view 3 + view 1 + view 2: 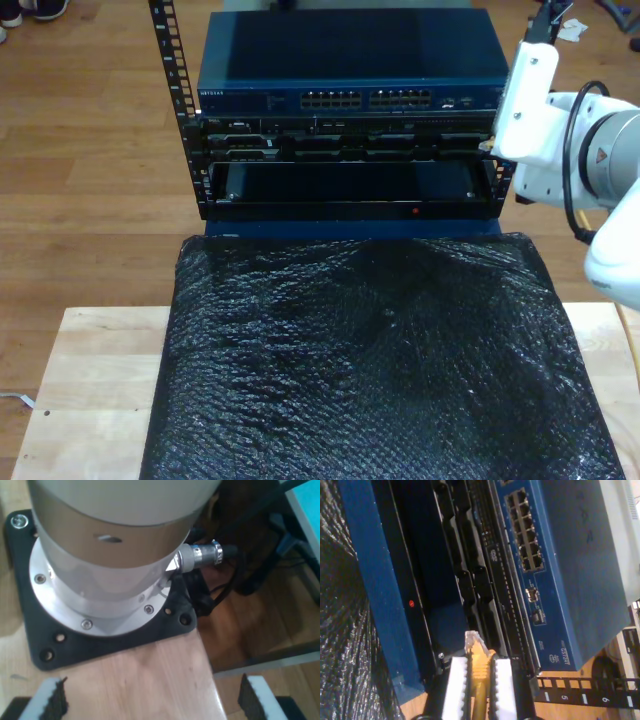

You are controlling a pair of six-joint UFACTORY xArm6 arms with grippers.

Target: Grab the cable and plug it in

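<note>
My second gripper (480, 662) is shut on the yellow-orange cable (480, 692), held between its white pads (457, 685). The cable's clear plug (474, 641) sticks out past the fingertips, close in front of the black rack's front panels (470, 580) and apart from them. The blue network switch (560, 570) has its block of ports (525, 530) further along. My first gripper (154, 700) is open with nothing between its fingers, over a wooden table (160, 675) by an arm's round base (110, 570). In the exterior view, a white arm (540, 100) reaches toward the rack's (350, 185) right end.
A black bubble-wrap sheet (370, 360) covers the wooden table (90, 380) in front of the rack. The blue switch (350, 60) sits on top of the rack, its ports (365, 100) facing the table. A black mounting plate (115, 640) and dark cables (225, 580) surround the arm base.
</note>
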